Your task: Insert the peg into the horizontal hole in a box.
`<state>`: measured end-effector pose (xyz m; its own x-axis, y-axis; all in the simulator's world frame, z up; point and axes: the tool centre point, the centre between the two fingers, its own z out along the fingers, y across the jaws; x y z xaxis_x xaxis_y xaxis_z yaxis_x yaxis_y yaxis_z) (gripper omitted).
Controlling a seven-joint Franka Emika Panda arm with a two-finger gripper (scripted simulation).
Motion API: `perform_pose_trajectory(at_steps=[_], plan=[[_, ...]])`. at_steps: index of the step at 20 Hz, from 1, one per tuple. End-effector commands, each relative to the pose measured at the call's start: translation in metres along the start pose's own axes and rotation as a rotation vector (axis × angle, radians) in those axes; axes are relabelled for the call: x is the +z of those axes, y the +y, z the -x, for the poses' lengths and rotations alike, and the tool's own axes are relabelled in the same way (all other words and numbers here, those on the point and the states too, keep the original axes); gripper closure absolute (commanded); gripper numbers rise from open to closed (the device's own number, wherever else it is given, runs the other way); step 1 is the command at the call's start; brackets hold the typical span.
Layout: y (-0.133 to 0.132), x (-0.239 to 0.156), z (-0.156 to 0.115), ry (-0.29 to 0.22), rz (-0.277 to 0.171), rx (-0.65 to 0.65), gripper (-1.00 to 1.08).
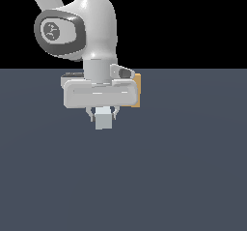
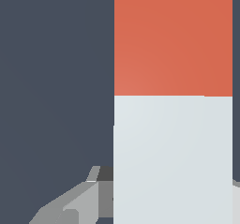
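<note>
Grey fingers (image 1: pixel 91 113) pinch the peg (image 1: pixel 103 118) from both sides; in the exterior view its white end face points at the camera and sits just below the hand. Gripper (image 1: pixel 103 114) closed on the white half: the wrist view shows the white section near the fingers (image 2: pixel 70 204) and the orange-red end beyond, so the grasp leaves the coloured end free as the leading tip. Peg appears to be held level and clear of the tabletop (image 1: pixel 183 177), judging by the gap beneath it. Box (image 1: pixel 138 90) stands behind the hand, towards the exterior view's right; only a tan edge shows. Hole hidden by the hand, so alignment cannot be confirmed. Judgement: carrying stage, peg pointed roughly boxward, insertion not yet begun.
</note>
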<state>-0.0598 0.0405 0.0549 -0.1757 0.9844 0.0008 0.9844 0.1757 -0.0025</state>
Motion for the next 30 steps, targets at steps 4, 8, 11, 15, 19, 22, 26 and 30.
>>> perform_pose_trajectory(at_steps=[4, 8, 11, 15, 19, 22, 26, 30], plan=[[0.018, -0.01, -0.041, 0.0, 0.003, 0.073, 1.08], [0.032, -0.017, -0.069, 0.0, 0.003, 0.123, 1.08], [0.042, -0.021, -0.086, 0.0, 0.003, 0.155, 1.08], [0.054, -0.025, -0.104, 0.0, 0.003, 0.19, 1.08], [0.062, -0.028, -0.115, 0.0, 0.003, 0.214, 1.08], [0.066, -0.029, -0.12, -0.001, 0.003, 0.224, 1.08], [0.068, -0.03, -0.121, -0.001, 0.003, 0.227, 1.08], [0.068, -0.03, -0.121, -0.001, 0.003, 0.227, 1.08]])
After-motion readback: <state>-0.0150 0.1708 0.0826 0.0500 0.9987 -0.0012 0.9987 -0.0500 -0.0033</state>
